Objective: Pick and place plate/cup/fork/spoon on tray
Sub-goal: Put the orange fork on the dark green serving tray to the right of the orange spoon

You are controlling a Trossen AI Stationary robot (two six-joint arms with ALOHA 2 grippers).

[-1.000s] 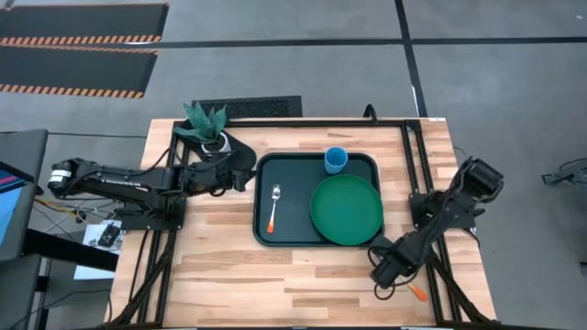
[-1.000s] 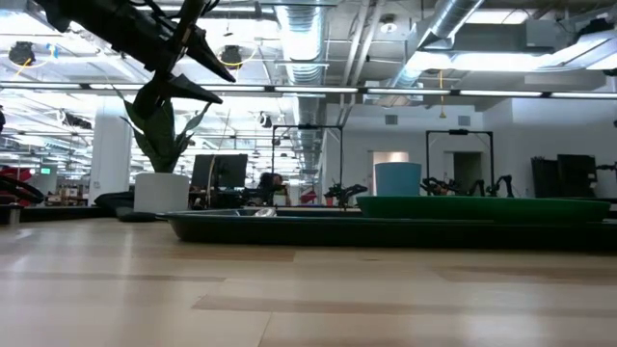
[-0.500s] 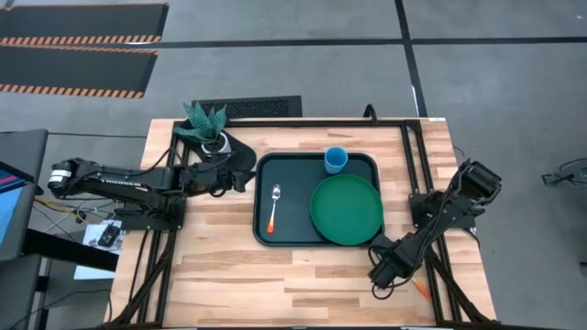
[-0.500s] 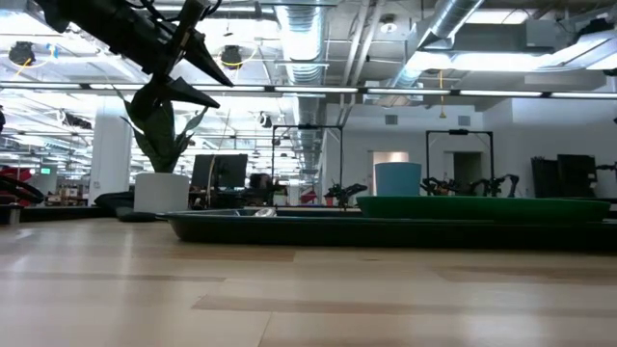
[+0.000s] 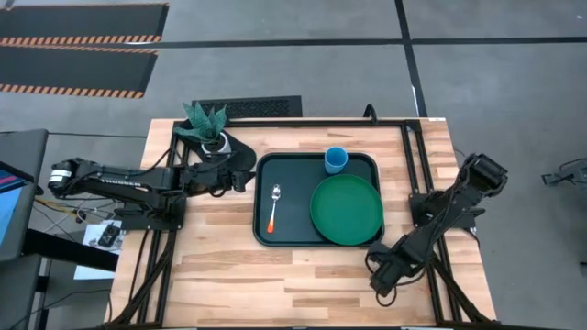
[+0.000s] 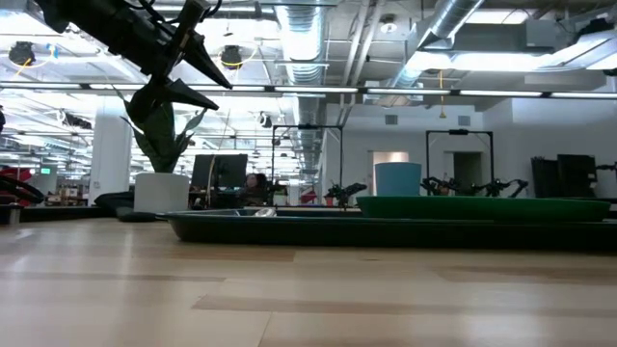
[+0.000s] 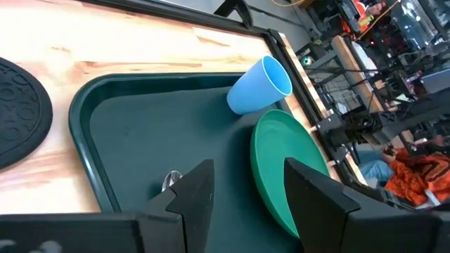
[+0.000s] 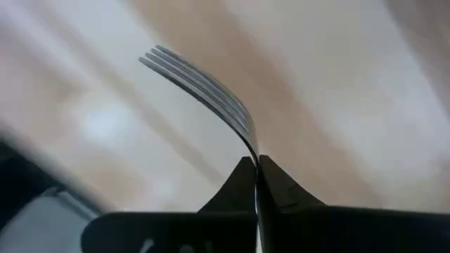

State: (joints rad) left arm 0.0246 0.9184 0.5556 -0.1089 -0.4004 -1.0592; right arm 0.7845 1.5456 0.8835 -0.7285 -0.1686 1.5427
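Note:
The dark tray (image 5: 266,179) lies mid-table. On it are the green plate (image 5: 347,209), the light-blue cup (image 5: 336,160) standing at its far edge, and the orange-handled spoon (image 5: 274,207) lying flat on its left part. My left gripper (image 5: 248,174) hovers open just past the tray's left edge, and its wrist view shows the cup (image 7: 256,88), plate (image 7: 288,176) and spoon bowl (image 7: 171,180). My right gripper (image 5: 379,277) is low at the table's near right, shut on the fork (image 8: 204,88). In the high view the gripper hides the fork. My right gripper pinches the fork's thin metal neck (image 8: 253,156), just behind the tines, between its two fingertips. The silver tines (image 8: 200,81) stick out past the fingertips over the wood. The gripper hides the handle. I cannot tell whether the fork is clear of the table.
A white pot with a green plant (image 5: 209,131) stands at the table's far left beside a black round mat (image 7: 21,112). A black frame (image 5: 417,174) runs along the table's right side. Bare wood (image 5: 275,275) lies in front of the tray.
The fork's orange handle end showed on the table just right of my right gripper. It no longer shows in the high view. The left arm has kept still.

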